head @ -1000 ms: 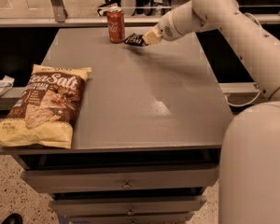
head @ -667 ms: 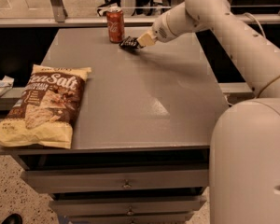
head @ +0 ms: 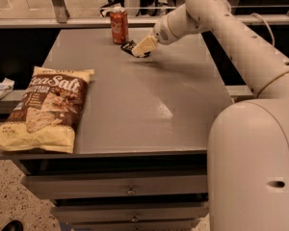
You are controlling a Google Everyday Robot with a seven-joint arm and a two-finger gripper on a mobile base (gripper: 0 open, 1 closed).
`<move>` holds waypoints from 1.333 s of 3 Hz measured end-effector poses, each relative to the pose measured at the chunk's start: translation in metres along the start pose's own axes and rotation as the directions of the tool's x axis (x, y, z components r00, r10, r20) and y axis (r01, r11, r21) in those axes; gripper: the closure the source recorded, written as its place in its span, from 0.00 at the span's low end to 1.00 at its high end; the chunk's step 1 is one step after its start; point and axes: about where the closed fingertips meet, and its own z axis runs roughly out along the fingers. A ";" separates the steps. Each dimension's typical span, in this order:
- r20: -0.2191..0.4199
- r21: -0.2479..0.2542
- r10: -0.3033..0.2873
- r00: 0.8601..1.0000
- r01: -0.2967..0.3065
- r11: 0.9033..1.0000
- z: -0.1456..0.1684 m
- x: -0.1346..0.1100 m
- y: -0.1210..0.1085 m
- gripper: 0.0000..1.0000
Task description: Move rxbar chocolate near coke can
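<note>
The coke can [head: 118, 26] stands upright at the far edge of the grey table [head: 135, 95]. Just right of it, the rxbar chocolate [head: 129, 47], a small flat black bar, lies on the table at my open gripper [head: 137, 50]. The cream fingers are open at the bar's right end, low over the table top, close to the can's base. My white arm reaches in from the right across the far part of the table.
A large yellow-and-brown chip bag [head: 47, 107] lies at the table's front left. Drawers [head: 130, 189] sit below the table front. A white item [head: 0, 89] lies on a lower shelf at the left. A rail and window frames run behind the table.
My gripper has opened and let go of the bar beside the coke can.
</note>
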 end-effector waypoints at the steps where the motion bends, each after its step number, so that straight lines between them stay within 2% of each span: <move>1: 0.005 0.008 -0.008 1.000 0.008 1.000 -0.005 -0.005 -0.002 0.00; 2: 0.008 0.012 -0.010 1.000 0.010 1.000 -0.009 -0.006 -0.003 0.00; 3: 0.038 0.035 -0.011 0.999 0.010 0.999 -0.043 -0.006 -0.005 0.00; 4: 0.121 0.077 0.000 0.993 -0.009 0.997 -0.140 0.002 0.004 0.00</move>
